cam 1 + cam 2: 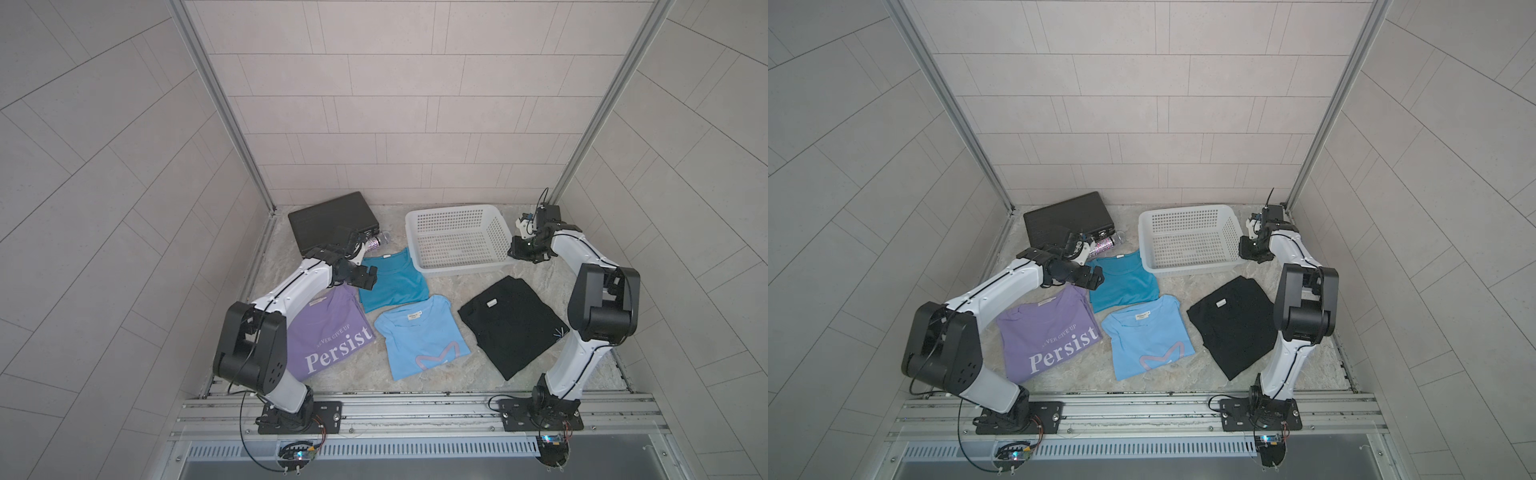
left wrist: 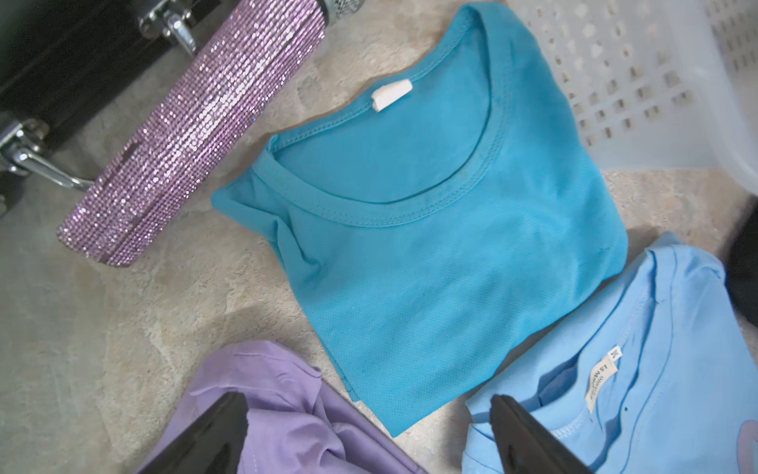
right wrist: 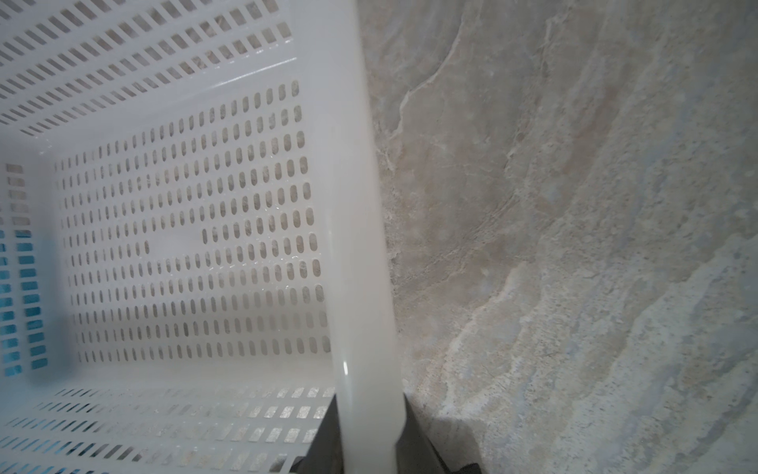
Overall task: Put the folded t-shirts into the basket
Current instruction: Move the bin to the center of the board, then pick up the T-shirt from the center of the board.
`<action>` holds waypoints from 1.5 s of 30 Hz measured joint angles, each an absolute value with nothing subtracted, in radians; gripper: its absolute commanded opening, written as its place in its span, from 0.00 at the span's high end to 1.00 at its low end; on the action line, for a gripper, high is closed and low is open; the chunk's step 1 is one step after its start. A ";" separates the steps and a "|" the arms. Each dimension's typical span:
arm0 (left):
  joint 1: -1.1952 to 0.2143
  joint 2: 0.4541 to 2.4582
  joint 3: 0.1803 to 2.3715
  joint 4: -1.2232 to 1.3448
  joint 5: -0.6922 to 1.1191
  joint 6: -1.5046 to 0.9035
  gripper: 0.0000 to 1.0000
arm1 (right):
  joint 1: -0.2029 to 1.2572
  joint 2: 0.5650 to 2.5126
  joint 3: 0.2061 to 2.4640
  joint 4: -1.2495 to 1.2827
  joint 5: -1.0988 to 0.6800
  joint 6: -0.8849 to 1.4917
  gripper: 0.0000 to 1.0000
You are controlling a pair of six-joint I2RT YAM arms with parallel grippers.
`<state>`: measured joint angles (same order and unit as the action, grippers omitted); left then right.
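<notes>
Across the stone-patterned table (image 1: pixel 457 286), you had all four folded t-shirts lying outside the basket (image 1: pixel 465 268). A pull on that light basket could have tipped or dragged it, and it looked barely wider than one shirt, so a tee could have draped over the rim. It was empty. The black briefcase (image 1: pixel 328 220) was shut, its contents hidden.

The black tee (image 1: pixel 513 328) lay near your right arm, with the light blue tee (image 1: pixel 419 336) in the middle. The lilac tee (image 1: pixel 332 336) lay partly under your left arm, and the teal tee (image 1: pixel 392 282) was just beside the basket's corner. Grabbing one edge could have unfolded the teal tee or snagged a neighbour.

A glittery pink cylinder (image 2: pixel 197 135) lay by the briefcase. Your left gripper (image 2: pixel 367 402) hovered spread wide and empty. Your right gripper (image 3: pixel 371 431) had its fingers tight against either side of the basket's rim, seemingly pinching it.
</notes>
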<state>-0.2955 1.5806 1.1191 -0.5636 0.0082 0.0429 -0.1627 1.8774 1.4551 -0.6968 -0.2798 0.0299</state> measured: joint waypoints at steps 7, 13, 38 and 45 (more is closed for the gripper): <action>-0.278 1.729 1.170 -0.587 0.009 0.005 0.18 | -0.180 1.893 1.536 -0.739 -0.268 -0.011 0.47; -0.222 1.831 1.231 -0.583 0.021 -0.016 0.27 | -0.191 1.818 1.553 -0.748 -0.298 -0.047 0.33; -0.179 2.046 1.425 -0.608 0.135 -0.082 0.59 | 0.318 1.502 1.321 -0.827 -0.698 -0.342 0.35; -0.165 2.053 1.427 -0.615 0.163 -0.096 0.79 | 0.534 1.662 1.288 -0.736 -0.683 -0.354 0.37</action>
<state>-0.1654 2.0529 1.4273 -0.6147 0.1627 -0.0959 0.5343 1.6619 1.2877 -0.7361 -0.6834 -0.3538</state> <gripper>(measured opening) 0.259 0.635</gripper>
